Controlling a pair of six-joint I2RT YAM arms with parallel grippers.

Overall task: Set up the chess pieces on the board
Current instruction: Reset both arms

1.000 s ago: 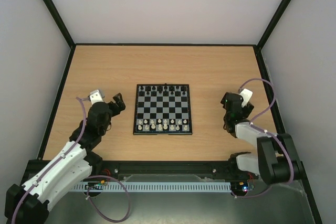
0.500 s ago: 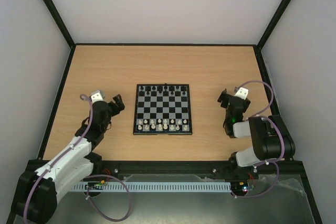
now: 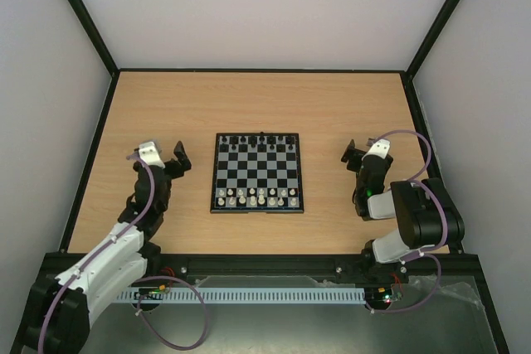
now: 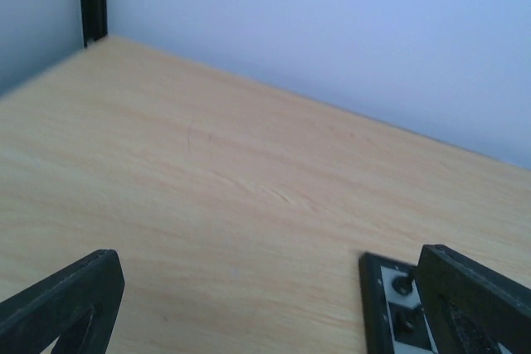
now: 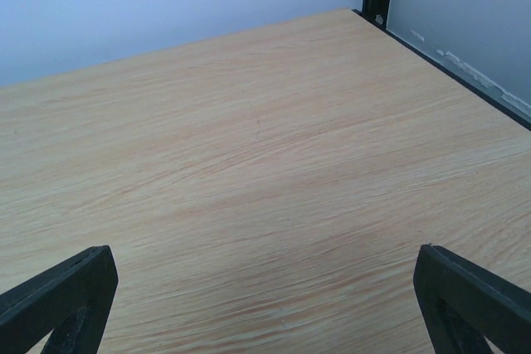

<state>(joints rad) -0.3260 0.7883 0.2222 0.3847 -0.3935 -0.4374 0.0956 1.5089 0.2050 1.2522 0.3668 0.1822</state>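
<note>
We had the left claw (image 3: 177, 159) spread wide and empty, low over the desk (image 3: 249, 97), left of the board (image 3: 257, 173). It was parked clear, we judged, so no piece got knocked. On the board, mid-desk, black pieces (image 3: 255, 140) lined the far rows, white pieces (image 3: 257, 197) the near rows; the set-up looked finished to us. Our right claw (image 3: 353, 155) stood spread, empty, on the board's right.

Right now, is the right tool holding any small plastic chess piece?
No, the right tool is wide open, with only the light wooden table visible in its gap.
</note>
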